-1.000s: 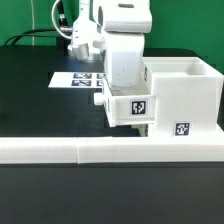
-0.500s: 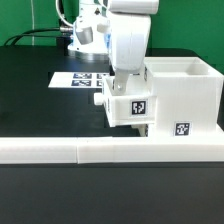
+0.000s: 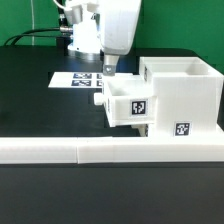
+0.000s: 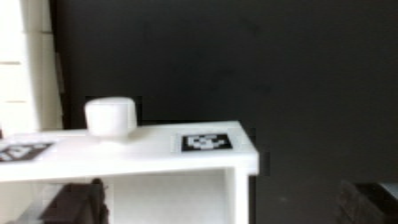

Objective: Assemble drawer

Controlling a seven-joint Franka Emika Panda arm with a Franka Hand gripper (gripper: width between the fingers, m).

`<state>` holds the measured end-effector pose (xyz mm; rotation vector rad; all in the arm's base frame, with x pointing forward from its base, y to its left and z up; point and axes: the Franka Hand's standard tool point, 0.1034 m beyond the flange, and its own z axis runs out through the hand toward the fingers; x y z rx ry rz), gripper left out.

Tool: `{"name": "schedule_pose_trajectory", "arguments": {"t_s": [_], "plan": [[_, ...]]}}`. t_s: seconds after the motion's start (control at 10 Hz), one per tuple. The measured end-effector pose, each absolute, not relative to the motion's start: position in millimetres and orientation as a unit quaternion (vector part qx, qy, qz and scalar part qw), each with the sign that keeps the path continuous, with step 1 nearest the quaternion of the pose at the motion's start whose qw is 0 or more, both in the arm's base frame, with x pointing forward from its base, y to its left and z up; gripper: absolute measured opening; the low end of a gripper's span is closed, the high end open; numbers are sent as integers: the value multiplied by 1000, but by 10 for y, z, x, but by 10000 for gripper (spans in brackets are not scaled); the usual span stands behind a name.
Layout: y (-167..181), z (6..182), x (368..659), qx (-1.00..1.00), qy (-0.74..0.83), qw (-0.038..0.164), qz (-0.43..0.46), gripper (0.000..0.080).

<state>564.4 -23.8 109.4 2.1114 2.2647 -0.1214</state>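
1. From the exterior view I see the gripper [image 3: 108, 68] hanging above the small tray [image 3: 128, 103], fingertips clear of the tray's top edge, nothing held
2. The tray sticks out of the big casing [image 3: 183, 98] toward the exterior view's left, its tagged face toward the camera and its knob [image 3: 97, 98] on the far left side
3. The casing sits on the black table [image 3: 40, 100], close behind the long white wall strip [image 3: 80, 150]
4. In the wrist view the tray [image 4: 134, 160] lies below the gripper, knob [image 4: 112, 116] upright on its tagged front panel
5. Dark fingers [image 4: 71, 204] show at both lower corners there, well apart, so I read the jaws as spread
6. The marker board [image 3: 75, 79] lies flat behind the tray, near the arm
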Motion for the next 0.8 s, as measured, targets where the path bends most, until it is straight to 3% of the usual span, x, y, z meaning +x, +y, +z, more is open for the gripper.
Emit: {"name": "schedule_pose_trajectory", "arguments": {"t_s": [0.4,0.6,0.8], "plan": [[-324,1076,5644,679,732,16,-41,649],[-476,918,5574,668,744,-30,-8,649],[-594,807,5553,663,746,-62,12,649]]}}
